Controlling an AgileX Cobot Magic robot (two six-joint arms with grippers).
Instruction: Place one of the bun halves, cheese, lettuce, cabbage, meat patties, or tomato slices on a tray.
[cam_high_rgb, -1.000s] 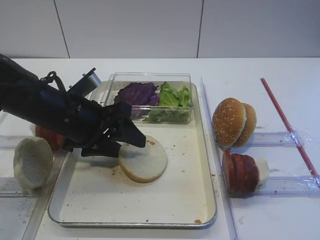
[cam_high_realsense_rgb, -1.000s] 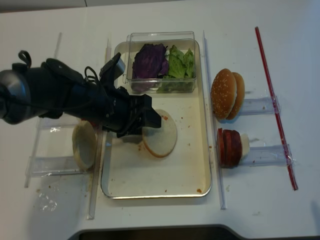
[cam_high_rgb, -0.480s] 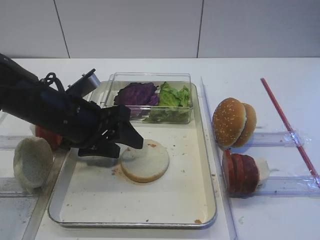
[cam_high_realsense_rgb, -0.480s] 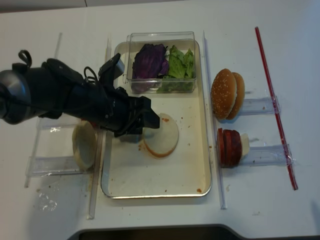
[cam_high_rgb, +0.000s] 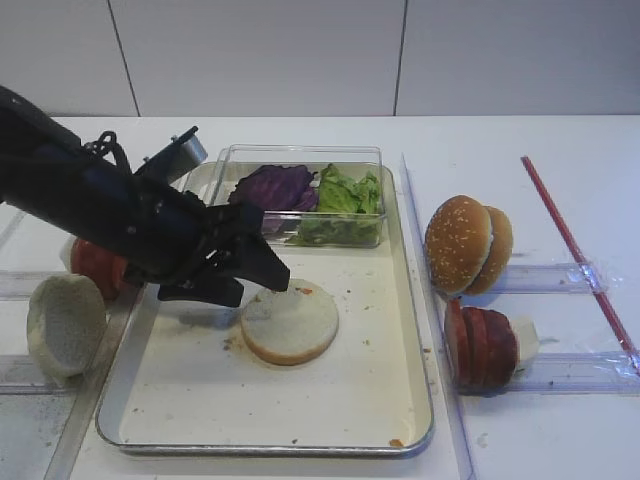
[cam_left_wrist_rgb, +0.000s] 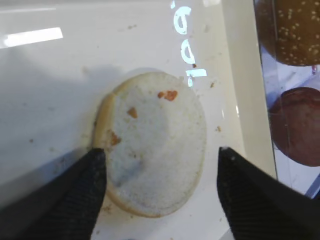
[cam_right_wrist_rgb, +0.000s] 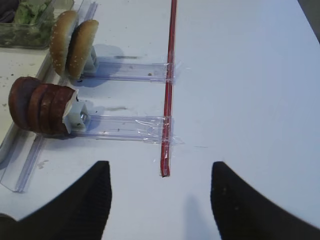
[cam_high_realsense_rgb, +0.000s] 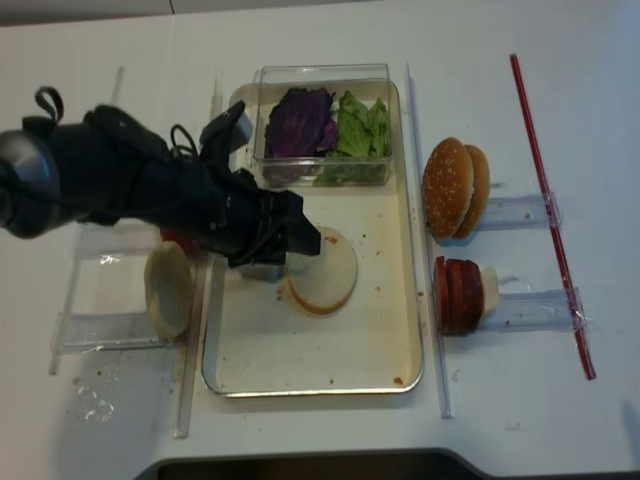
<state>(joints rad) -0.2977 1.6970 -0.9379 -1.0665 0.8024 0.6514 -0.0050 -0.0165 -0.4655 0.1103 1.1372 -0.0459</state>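
We find the bun half (cam_high_rgb: 290, 325) lying flat, cut face up, on the floor of the tray (cam_high_rgb: 330, 420), roughly at its middle and in front of the clear box (cam_high_rgb: 300, 155) that holds the cabbage (cam_high_rgb: 272, 186) and lettuce (cam_high_rgb: 345, 195). The left gripper (cam_left_wrist_rgb: 159, 155) hangs just above the bun's left side with its jaws spread wide and nothing between them (in the left wrist view both fingertips (cam_left_wrist_rgb: 90, 170) flank the bun from above, clear of its face). The right gripper (cam_right_wrist_rgb: 157, 192) is likewise spread and empty, parked over bare table near the meat patties (cam_right_wrist_rgb: 42, 110) and the red straw (cam_right_wrist_rgb: 169, 90).

We judge the placement done, so the remaining risks lie in the retreat. A low or sideways withdrawal could catch the crust edge with a fingertip and drag or flip the bun. A rearward swing could strike the clear box or the tray rim, shifting the tray and its load.
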